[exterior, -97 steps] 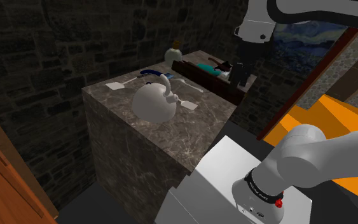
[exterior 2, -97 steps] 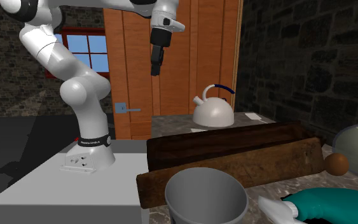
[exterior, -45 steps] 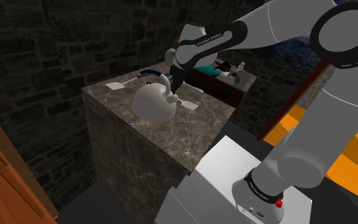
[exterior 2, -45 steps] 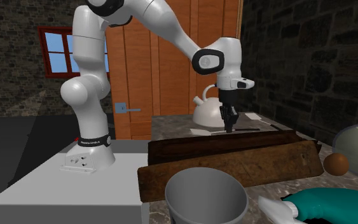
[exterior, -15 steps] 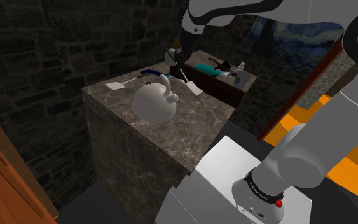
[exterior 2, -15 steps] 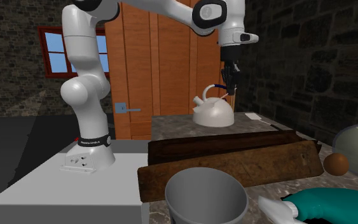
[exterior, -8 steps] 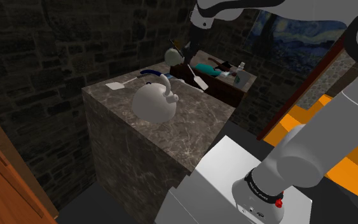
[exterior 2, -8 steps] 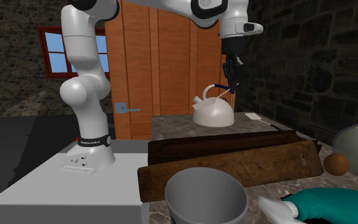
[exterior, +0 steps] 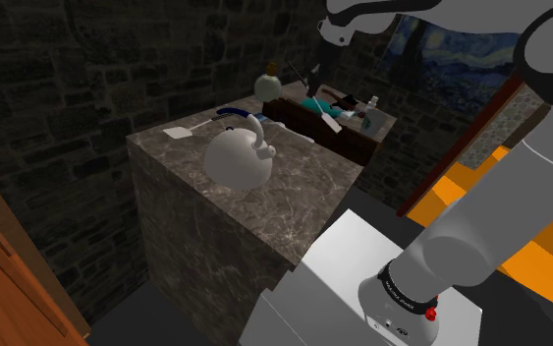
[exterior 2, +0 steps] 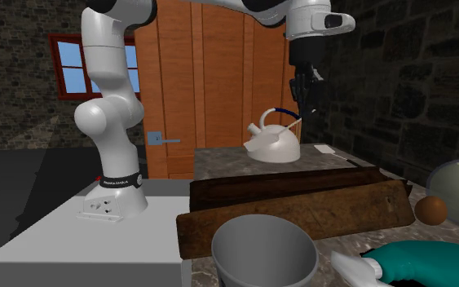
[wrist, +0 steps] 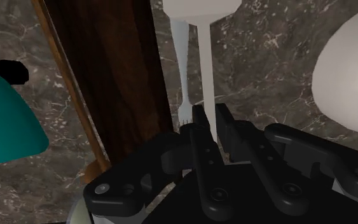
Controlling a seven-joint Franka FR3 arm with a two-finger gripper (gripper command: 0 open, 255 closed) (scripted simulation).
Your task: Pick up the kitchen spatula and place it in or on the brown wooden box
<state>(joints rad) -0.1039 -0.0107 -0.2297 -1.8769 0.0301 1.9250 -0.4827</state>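
Observation:
My black gripper [exterior: 314, 79] hangs in the air, shut on the thin handle of a white kitchen spatula [exterior: 329, 122] that slants down with its flat blade lowest. The blade hovers over the near wall of the dark brown wooden box [exterior: 355, 145] at the far end of the marble counter. In the wrist view the gripper [wrist: 209, 117] clasps the spatula [wrist: 204, 70], with the box wall [wrist: 117, 70] just beside the shaft. In the second exterior view the gripper [exterior 2: 304, 99] is above the white kettle [exterior 2: 273, 145], behind the box [exterior 2: 301, 200].
A white kettle [exterior: 237, 155] stands mid-counter. A second white spatula [exterior: 178, 132] lies on the counter beyond it. A teal object [exterior: 315, 104] lies outside the box. A grey bowl [exterior 2: 264, 249], a brown ball [exterior 2: 431, 210] and a pale flask [exterior: 268, 83] are nearby.
The gripper has carried the spatula toward the shoulder view's right, from beside the kettle to above the box's near wall. Its grip has closed on the handle.

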